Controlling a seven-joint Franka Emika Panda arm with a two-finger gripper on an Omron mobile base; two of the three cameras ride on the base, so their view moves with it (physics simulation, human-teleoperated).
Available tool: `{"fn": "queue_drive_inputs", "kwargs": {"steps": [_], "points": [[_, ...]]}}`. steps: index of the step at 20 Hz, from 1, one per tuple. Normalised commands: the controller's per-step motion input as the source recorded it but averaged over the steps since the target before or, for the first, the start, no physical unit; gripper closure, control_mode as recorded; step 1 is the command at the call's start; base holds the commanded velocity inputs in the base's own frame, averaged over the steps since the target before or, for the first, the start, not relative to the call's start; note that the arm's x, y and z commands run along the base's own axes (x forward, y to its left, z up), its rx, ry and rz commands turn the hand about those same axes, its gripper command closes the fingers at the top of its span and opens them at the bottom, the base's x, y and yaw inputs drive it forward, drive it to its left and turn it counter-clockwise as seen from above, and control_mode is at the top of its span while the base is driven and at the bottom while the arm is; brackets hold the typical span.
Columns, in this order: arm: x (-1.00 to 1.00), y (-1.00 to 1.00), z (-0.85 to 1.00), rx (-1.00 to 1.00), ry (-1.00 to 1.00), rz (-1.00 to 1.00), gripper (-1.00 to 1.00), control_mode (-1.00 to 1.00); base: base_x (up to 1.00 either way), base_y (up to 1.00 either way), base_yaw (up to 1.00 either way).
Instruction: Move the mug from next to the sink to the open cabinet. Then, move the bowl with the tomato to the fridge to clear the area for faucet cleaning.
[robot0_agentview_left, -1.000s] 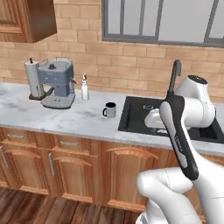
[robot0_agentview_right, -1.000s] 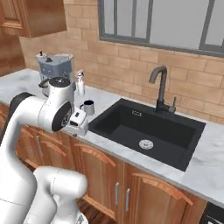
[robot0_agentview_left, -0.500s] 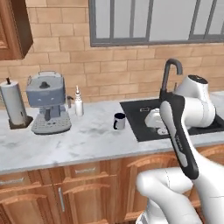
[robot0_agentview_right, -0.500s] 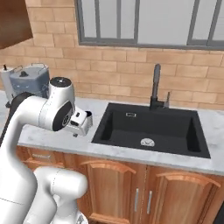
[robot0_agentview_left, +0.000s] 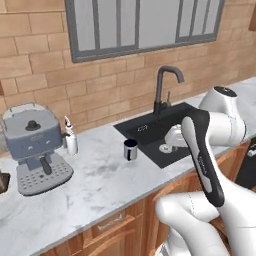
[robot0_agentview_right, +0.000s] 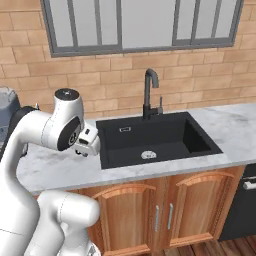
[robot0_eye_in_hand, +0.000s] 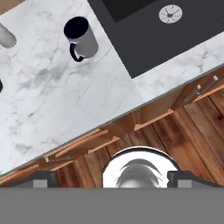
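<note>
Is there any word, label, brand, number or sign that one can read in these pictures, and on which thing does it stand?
None can be read.
Arm: small pale marks along its dark link, too blurred to read.
Mug, coffee machine, bottle: no text shows.

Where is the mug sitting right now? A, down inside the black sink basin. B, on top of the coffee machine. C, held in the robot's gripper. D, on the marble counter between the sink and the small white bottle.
D: the mug stands upright on the marble counter, left of the sink and right of the small white bottle, touching neither.
</note>
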Motion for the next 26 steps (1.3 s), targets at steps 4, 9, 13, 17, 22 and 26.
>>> {"fn": "queue_drive_inputs", "kwargs": {"steps": [4, 9, 13, 17, 22, 26], "points": [[0.0, 0.0, 0.0, 0.0, 0.0, 0.0, -1.0, 1.0, 0.54, 0.68, -0.43], [0.0, 0.0, 0.0, 0.0, 0.0, 0.0, -1.0, 1.0, 0.3, 0.66, -0.17], [0.0, 0.0, 0.0, 0.0, 0.0, 0.0, -1.0, 1.0, -0.08, 0.69, 0.01], [0.0, 0.0, 0.0, 0.0, 0.0, 0.0, -1.0, 1.0, 0.08, 0.56, 0.0], [0.0, 0.0, 0.0, 0.0, 0.0, 0.0, -1.0, 1.0, 0.14, 0.84, 0.01], [0.0, 0.0, 0.0, 0.0, 0.0, 0.0, -1.0, 1.0, -0.62, 0.36, 0.35]]}}
